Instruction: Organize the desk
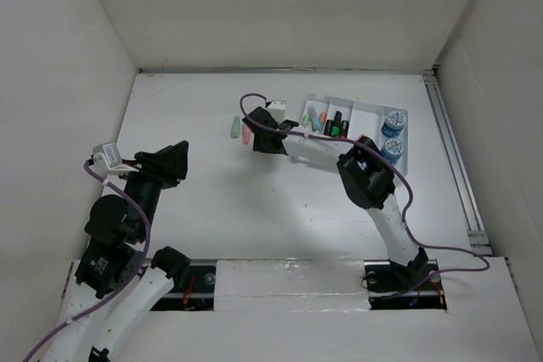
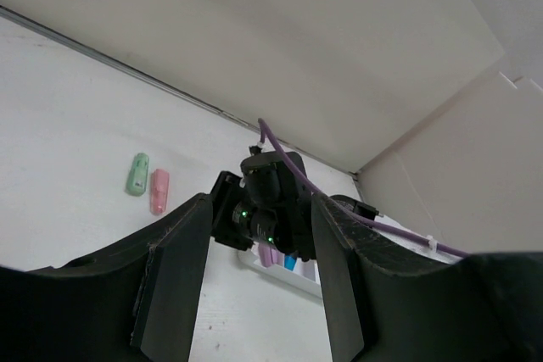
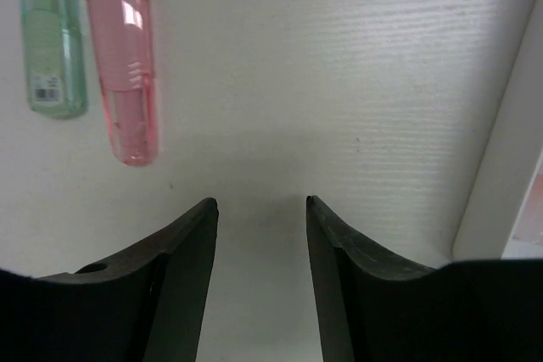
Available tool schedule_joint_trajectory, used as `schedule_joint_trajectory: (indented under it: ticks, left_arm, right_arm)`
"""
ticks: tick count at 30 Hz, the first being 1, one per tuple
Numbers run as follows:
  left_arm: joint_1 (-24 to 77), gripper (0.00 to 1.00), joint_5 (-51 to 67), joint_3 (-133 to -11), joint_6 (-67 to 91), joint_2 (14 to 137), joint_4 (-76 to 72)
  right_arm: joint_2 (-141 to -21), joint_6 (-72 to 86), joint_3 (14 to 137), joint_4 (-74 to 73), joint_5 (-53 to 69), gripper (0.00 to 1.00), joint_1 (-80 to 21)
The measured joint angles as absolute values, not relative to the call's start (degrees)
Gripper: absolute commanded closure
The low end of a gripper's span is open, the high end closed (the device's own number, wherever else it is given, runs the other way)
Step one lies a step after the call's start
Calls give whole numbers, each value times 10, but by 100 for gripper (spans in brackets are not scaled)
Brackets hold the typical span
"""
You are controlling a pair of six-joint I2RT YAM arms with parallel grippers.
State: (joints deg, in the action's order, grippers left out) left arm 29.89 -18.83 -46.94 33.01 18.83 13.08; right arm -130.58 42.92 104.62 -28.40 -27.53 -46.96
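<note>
The desk (image 1: 212,201) is a wide white tabletop. Two short marker-like pieces lie side by side on it, a green one (image 1: 235,127) (image 3: 53,40) and a pink one (image 1: 246,134) (image 3: 127,74). My right gripper (image 1: 254,136) (image 3: 261,201) hovers just right of the pink one, open, with only bare desk between its fingers. My left gripper (image 1: 178,157) (image 2: 261,201) stands open and empty at the left, pointing toward the right arm's wrist (image 2: 271,205). In the left wrist view the green piece (image 2: 137,174) and the pink piece (image 2: 159,191) lie beyond it.
A white compartmented tray (image 1: 366,109) at the back right holds several markers (image 1: 327,120) and two blue round containers (image 1: 394,125). Its edge (image 3: 501,167) shows at the right of the right wrist view. White walls (image 1: 280,6) enclose the desk, and a rail (image 1: 454,158) runs along the right side.
</note>
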Motion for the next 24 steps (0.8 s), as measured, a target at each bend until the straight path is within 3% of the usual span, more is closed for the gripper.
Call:
schedule_joint_trajectory:
  ticks: [3,11,16,21,24]
  left_arm:
    - [299,54,-188,-469,330,188,131]
    - [299,54,-188,-469,330,188,131]
    - [299,54,-188,-469,330,188,131]
    - [299,54,-188,-469,329,188,131]
    - [299,54,-188,-469,329,187,131]
  right_arm:
    - [-1308,424,1064,-277,-269,43,-469]
    - [-1428,405,1291,-294,-247,42,-469]
    - [-1487,400,1342,-326,-235,43,-469]
    - [-1493,398,1367,-357,-227,52,-467]
    - [-1494,397,1369,-375,-226,67,-466]
